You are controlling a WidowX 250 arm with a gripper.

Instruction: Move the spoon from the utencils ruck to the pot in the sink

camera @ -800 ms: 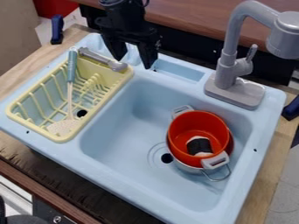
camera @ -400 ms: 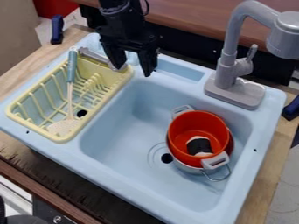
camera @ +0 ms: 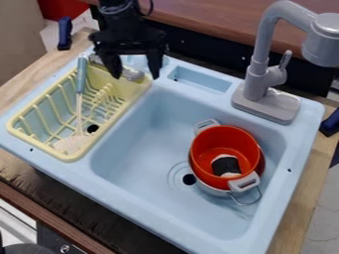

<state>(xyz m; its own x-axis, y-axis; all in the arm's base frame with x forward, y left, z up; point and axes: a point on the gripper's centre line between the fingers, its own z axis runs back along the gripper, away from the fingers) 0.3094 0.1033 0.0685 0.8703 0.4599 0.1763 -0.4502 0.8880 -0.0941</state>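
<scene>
The light is soft and fairly even, bright enough to show the sink [camera: 129,196] and counter [camera: 33,73] clearly. Its source is out of sight. Mild shading falls along the basin's inner walls, and the red pot [camera: 222,140] grows darker inside, with paler glints on its rim. The faucet [camera: 257,77] bears a gentle sheen along its curve. The black tool [camera: 136,77] sinks into deep tone, its detail hard to make out against the dark gap behind.

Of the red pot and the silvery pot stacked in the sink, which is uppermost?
The red pot, with grey side handles. The silvery pot sits beneath it, its wire handle showing.
</scene>
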